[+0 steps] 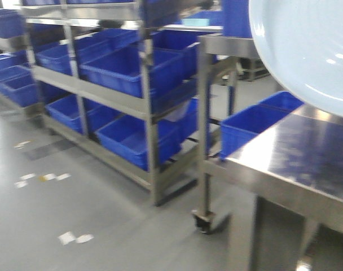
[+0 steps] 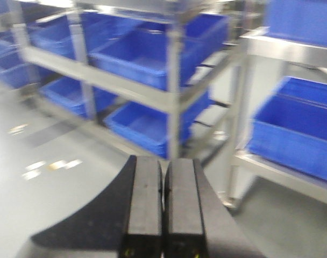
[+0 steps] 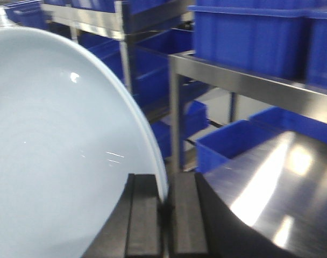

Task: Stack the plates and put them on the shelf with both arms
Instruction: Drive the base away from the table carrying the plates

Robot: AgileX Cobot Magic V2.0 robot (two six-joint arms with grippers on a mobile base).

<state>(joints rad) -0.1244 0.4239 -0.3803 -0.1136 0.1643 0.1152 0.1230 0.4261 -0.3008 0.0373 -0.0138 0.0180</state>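
Note:
My right gripper is shut on the rim of a pale bluish-white plate and holds it up in the air on edge. The same plate fills the top right of the front view, above the dark steel tabletop. I see only one plate; a second is not distinguishable. My left gripper is shut with nothing between its fingers, held above the floor. The stainless-steel shelf with blue crates stands ahead to the left, and shows in the left wrist view and the right wrist view.
Blue crates fill the rack tiers. A second wheeled steel rack holding a blue crate stands between the shelf and the table. Grey floor with tape scraps lies at the left.

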